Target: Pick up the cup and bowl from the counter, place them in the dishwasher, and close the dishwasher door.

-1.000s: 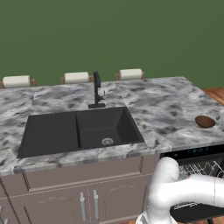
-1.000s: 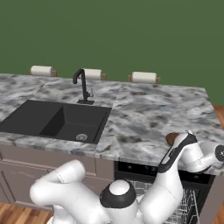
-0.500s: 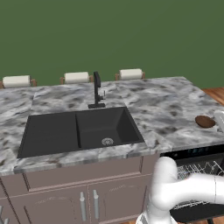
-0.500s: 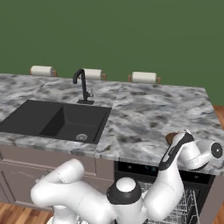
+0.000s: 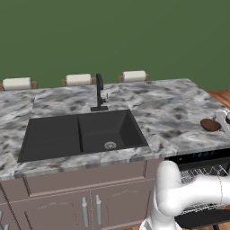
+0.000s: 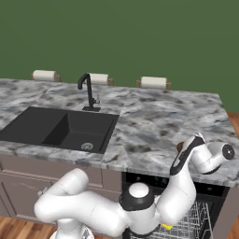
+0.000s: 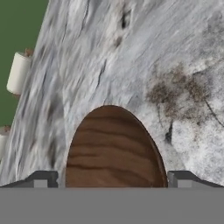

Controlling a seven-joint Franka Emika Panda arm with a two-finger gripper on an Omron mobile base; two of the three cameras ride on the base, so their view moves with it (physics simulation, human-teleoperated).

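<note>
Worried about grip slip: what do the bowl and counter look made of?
Bowl: looks like wood, dark brown with curved grain lines, fairly matte. Counter: looks like marble or similar stone, grey-white veining, smooth; how glossy it is, I cannot tell.

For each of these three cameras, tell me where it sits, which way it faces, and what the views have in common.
Left base view: behind the arm's left, looking forward and down at the counter, sink and open dishwasher; white arm at lower right.
Right base view: behind its right, same scene; arm from lower left, reaching over the dishwasher.
Hand view: on the hand, looking along the gripper at the bowl, jaws open either side.
Shared: the bowl, the marble counter.
</note>
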